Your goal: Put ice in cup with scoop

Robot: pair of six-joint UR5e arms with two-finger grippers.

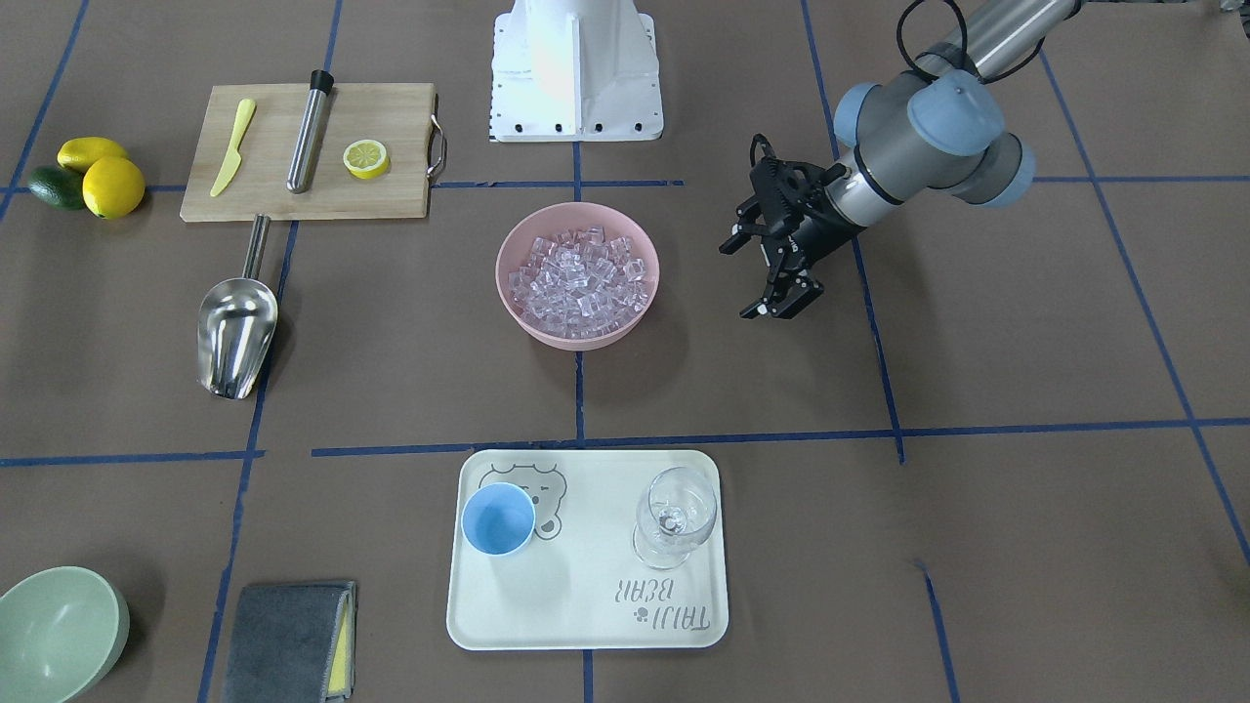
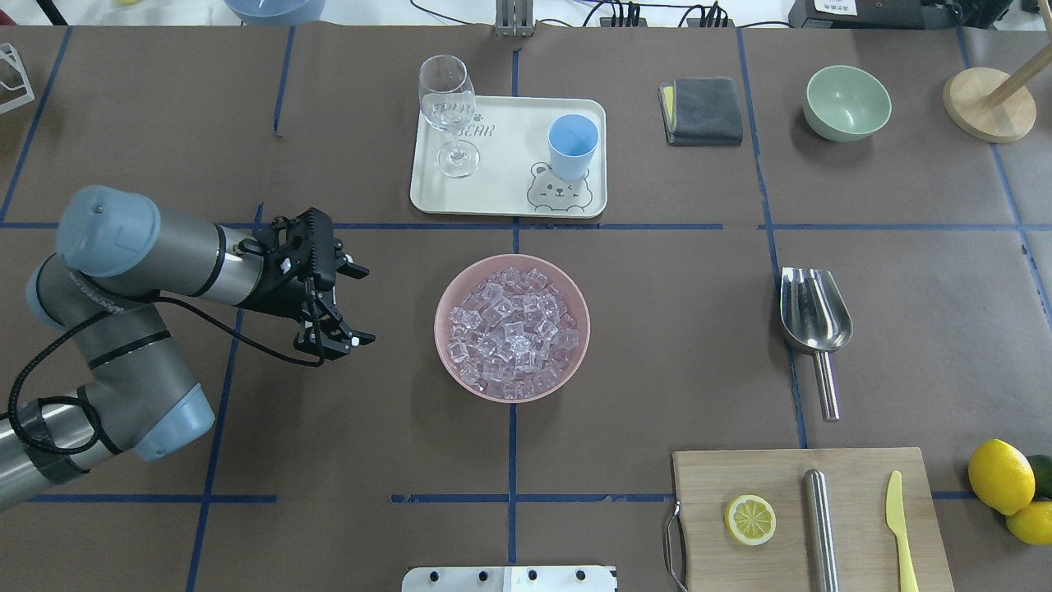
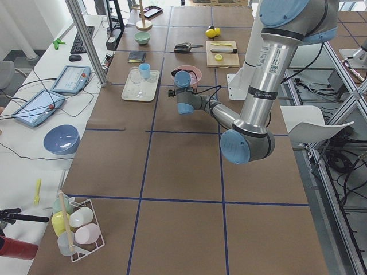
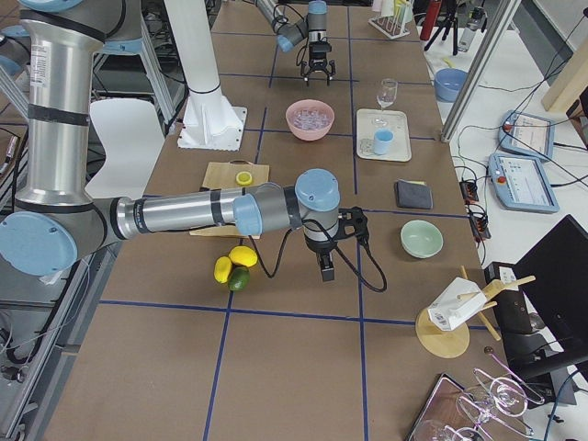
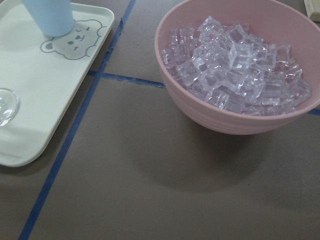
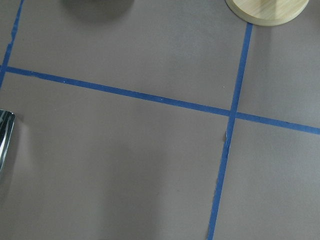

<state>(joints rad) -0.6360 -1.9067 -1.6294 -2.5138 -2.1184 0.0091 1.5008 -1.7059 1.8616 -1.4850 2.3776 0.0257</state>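
The ice (image 2: pixel 509 329) fills a pink bowl (image 2: pixel 448 362) at the table's middle, also seen in the left wrist view (image 5: pixel 235 65). The light-blue cup (image 2: pixel 572 145) stands upright and empty on a white tray (image 2: pixel 501 185). The steel scoop (image 2: pixel 814 308) lies flat on the table to the bowl's right, its handle toward the robot. My left gripper (image 2: pixel 362 304) is open and empty, a little left of the bowl. My right gripper (image 4: pixel 327 266) shows only in the exterior right view, above the table; it is open.
A wine glass (image 2: pixel 448 107) stands on the tray. A cutting board (image 2: pixel 789 526) holds a lemon half (image 2: pixel 749 519), a steel cylinder (image 2: pixel 820 526) and a yellow knife (image 2: pixel 900 526). Lemons (image 2: pixel 1000 477), a green bowl (image 2: pixel 847 102), a grey cloth (image 2: pixel 701 110) and a wooden stand (image 2: pixel 989 103) are on the right.
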